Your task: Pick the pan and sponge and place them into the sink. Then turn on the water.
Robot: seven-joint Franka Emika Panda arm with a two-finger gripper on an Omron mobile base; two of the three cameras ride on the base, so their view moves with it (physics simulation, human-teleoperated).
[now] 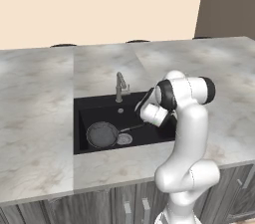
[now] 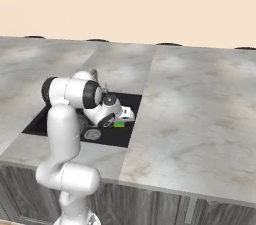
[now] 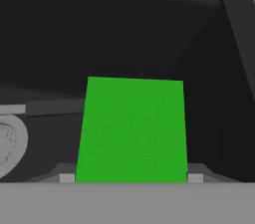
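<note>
My gripper (image 2: 123,117) is down inside the black sink (image 1: 99,106), at its right side. Its jaws are shut on the green sponge (image 3: 132,128), whose sides meet both fingertips (image 3: 67,178) low in the hand view. A bit of the sponge (image 2: 119,124) peeks out under the hand in the right base view. The grey pan (image 1: 102,134) lies flat on the basin floor at the left. Its dark handle (image 1: 132,128) points right toward the hand, and the handle (image 3: 50,107) also runs past the sponge's left side. Water is out of view at the faucet (image 1: 120,87).
The round silver drain (image 1: 124,139) sits beside the pan. Grey marble counter (image 1: 35,118) surrounds the basin on all sides. The basin's right wall (image 3: 234,44) stands close to the hand. My own arm (image 1: 191,118) leans over the sink's right edge.
</note>
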